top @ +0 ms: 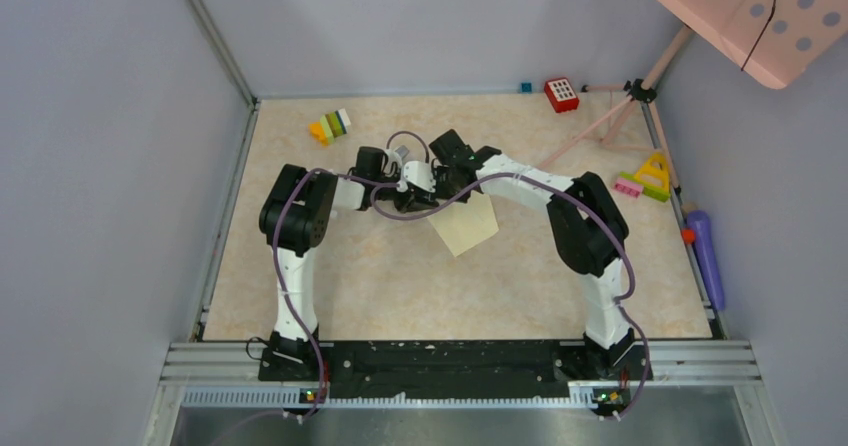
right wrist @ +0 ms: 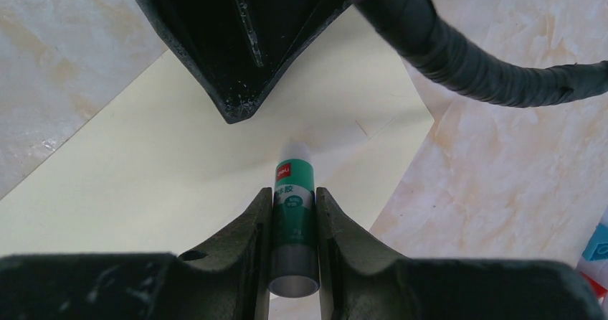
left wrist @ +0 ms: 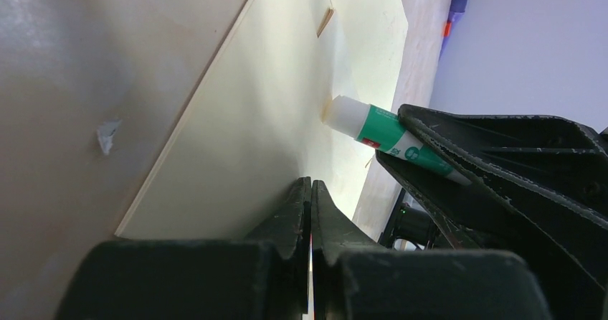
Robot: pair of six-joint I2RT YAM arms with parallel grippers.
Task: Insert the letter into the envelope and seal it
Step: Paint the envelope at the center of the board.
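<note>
From my station, the right gripper (right wrist: 294, 196) is clamped on a green-and-white glue stick (right wrist: 294, 191). Both fingers hug its barrel and the white tip points to 12 o'clock in the right wrist view. That tip sits against the envelope (right wrist: 143, 191), the pale cream sheet that fills most of that view, close to a faint crease running off toward 2 o'clock. The left gripper (left wrist: 310, 185) has its jaws pressed together with only a hairline of light between them. Its tips rest at the envelope's surface, but I cannot tell whether any paper is pinched between them. Through the left wrist camera the glue stick enters from 4 o'clock and its tip meets the cream paper, while the envelope's straight edge runs from 7 o'clock up to 12 o'clock. In the right wrist view the left gripper's black tip comes down from 12 o'clock, just beyond the glue tip, and a purple cable (right wrist: 459, 69) crosses the corner at 2 o'clock. Overhead, the envelope lies near the middle of the marbled table (top: 400, 286), rotated so one corner points to 6 o'clock, with both arms meeting over its 11 o'clock end. Coloured blocks (top: 330, 126) sit at 11 o'clock of the table, a red dotted block (top: 561, 94) at 1 o'clock, and a yellow triangle toy (top: 655, 176) at 3 o'clock.
</note>
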